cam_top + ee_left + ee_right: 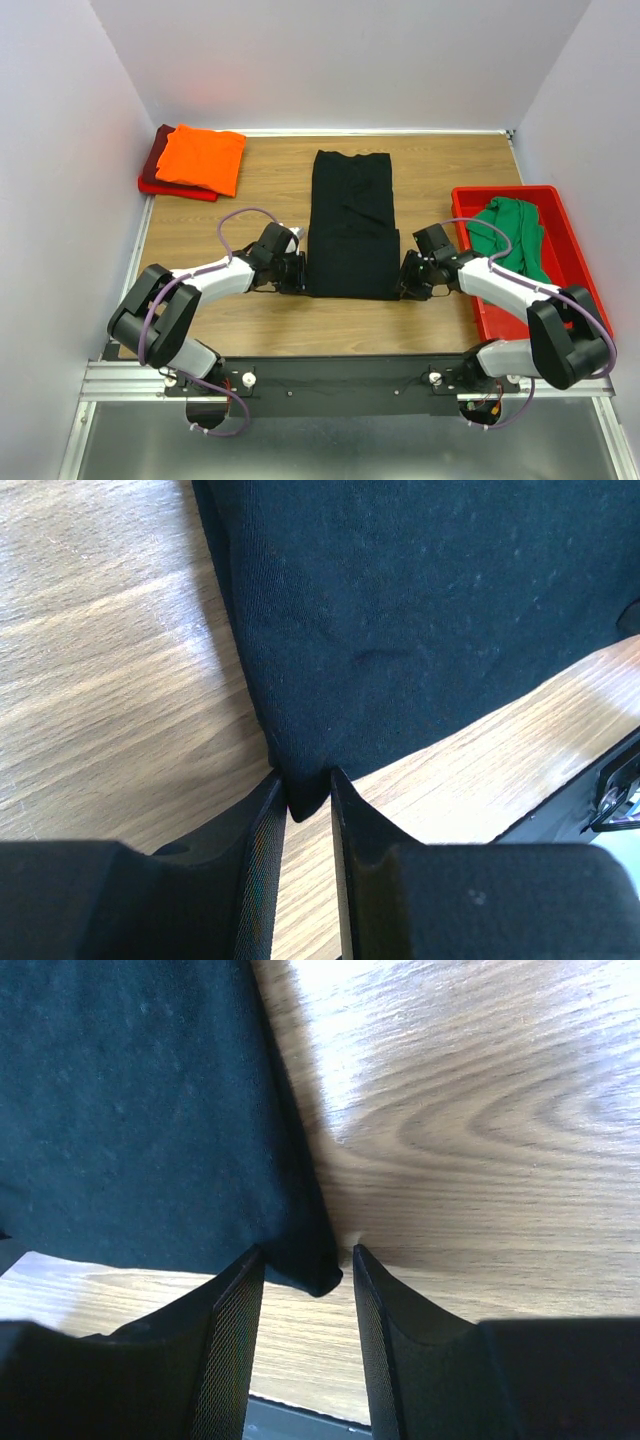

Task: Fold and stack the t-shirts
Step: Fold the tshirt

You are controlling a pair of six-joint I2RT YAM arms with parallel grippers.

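At the near edge of the worktop (200, 330), the left end effector (305, 798) is narrowed onto the near left corner of the black t-shirt (352, 225), seemingly pinching it. The right end effector (305, 1270) stands wider around the near right corner, not clearly gripping. The shirt's long axis runs away from both arms. Farther off lie the orange t-shirt (203, 158) on the dark red t-shirt (160, 160), and the green t-shirt (515, 235) in the red bin (560, 215).

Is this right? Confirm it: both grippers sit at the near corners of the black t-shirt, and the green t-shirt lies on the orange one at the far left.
Not quite. The top external view shows the green t-shirt in the red bin on the right. The left gripper and right gripper are indeed at the black t-shirt's near corners.
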